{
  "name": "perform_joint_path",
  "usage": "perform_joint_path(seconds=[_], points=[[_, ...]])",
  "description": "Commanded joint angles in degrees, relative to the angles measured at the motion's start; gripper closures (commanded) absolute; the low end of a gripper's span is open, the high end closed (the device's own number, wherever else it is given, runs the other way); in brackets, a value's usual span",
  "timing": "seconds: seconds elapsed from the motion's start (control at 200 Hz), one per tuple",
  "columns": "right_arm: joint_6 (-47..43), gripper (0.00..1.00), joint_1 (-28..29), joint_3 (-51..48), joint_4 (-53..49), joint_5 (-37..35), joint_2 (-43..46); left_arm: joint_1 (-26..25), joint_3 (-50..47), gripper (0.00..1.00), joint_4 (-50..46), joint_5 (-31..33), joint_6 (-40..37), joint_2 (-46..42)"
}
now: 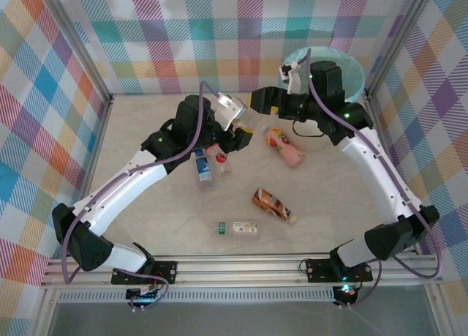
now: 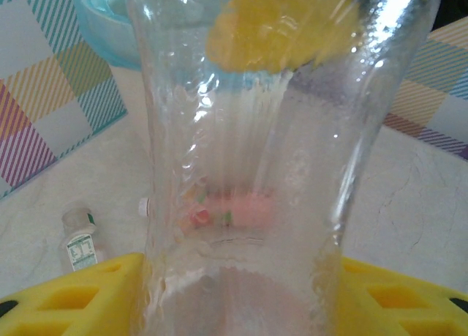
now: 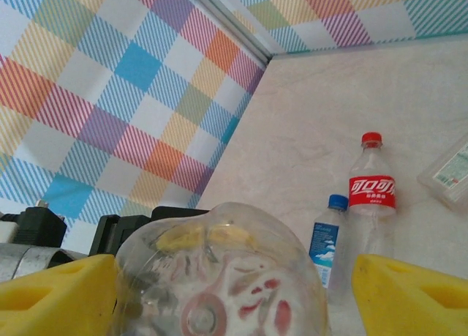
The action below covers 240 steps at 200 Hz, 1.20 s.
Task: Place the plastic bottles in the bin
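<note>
Left tool (image 2: 238, 298) pinches clear bottle (image 2: 241, 153) aloft; right tool (image 3: 234, 292) spread around its far end

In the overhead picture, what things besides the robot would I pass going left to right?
Clear plastic bottle with a blue label → clear plastic bottle with a red cap → brown plastic bottle lying down → round white bin lined with a mint-green bag.
</note>
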<state>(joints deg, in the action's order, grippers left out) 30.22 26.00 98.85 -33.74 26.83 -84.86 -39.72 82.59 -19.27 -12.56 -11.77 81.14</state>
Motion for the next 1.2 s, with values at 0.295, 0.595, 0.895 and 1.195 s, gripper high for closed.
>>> perform_joint_path(seconds=[0.295,0.595,0.895,1.195], points=[[-5.47,0.42,0.37,9.21,-6.35,-7.49,0.13,0.00,0.43,0.25,2.04,2.31,1.88,-2.03],[-18.09,0.44,-5.08,32.82,-16.93,-23.01,-5.81,0.00,1.36,0.08,2.42,3.51,2.63,-5.17],[-34.40,0.46,-10.59,38.36,-10.38,-42.25,-11.07,0.00,-0.67,0.07,0.42,7.28,2.79,-7.92],[-38.34,0.44,-13.25,32.38,-11.13,-49.08,-14.38,0.00,-2.49,0.07,0.10,8.83,4.68,-7.71]])
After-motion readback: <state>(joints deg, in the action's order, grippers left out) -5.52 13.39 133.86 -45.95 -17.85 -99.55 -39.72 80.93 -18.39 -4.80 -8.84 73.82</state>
